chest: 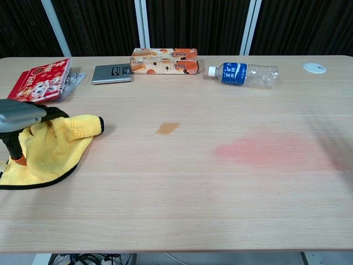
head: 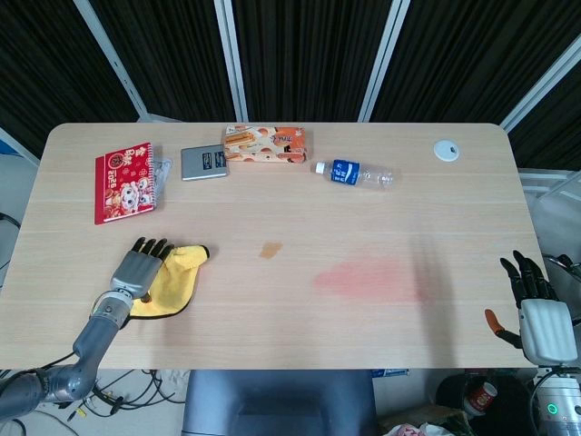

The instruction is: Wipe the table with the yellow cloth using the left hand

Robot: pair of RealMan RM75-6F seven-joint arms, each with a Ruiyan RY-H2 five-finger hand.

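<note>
- Nearest the robot, at the desk's (head: 290, 318) front-left part, the left robot hand (head: 141, 268) lies palm-down on the yellow cloth (head: 172, 286), its fingers stretched flat and close together, pressing the fabric to the wood.
- From the chest view the cloth (chest: 52, 146) shows rumpled, with a dark edge along its near side and 1 corner reaching toward the desk's middle; the left robot hand (chest: 22, 118) covers its left part.
- Off the front-right corner, the right robot hand (head: 540, 309) hangs beside the desk edge, fingers apart and holding nothing; the chest view does not show it.
- Toward the middle, a small brown stain (head: 270, 250) sits to the right of the cloth, apart from it.
- Right of that stain spreads a wider pink smear (head: 372, 277), also seen in the chest view (chest: 265, 149).
- Along the far side, from left to right: a red notebook (head: 125, 180), a grey scale (head: 204, 163), an orange box (head: 265, 145) touching the scale's corner, and a bottle (head: 356, 173) with a blue label lying on its side.
- At the far-right corner sits a white disc (head: 445, 150), well apart from the bottle.
</note>
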